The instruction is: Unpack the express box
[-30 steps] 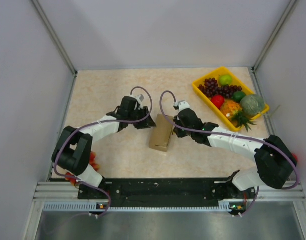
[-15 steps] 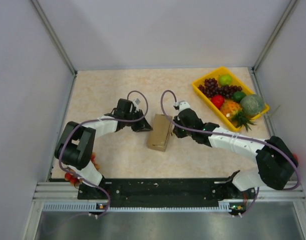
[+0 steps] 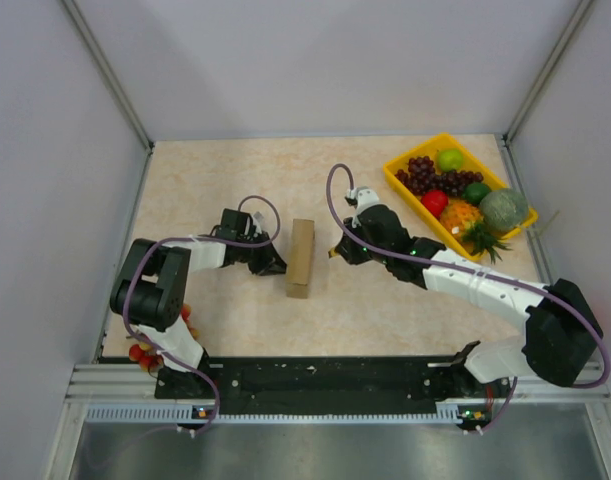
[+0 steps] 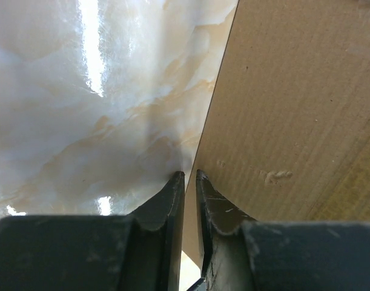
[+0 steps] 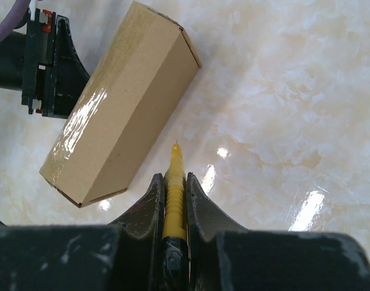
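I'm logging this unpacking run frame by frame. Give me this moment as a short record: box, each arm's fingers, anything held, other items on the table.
box: brown express box, closed, lying on the table between the two arms
left gripper: fingers shut, at the box's left side, holding nothing
right gripper: fingers shut on a thin yellow tool, tip apart from the box, pointing along its right side
other items: yellow fruit tray at far right, holding grapes and other fruit
box opened: not yet
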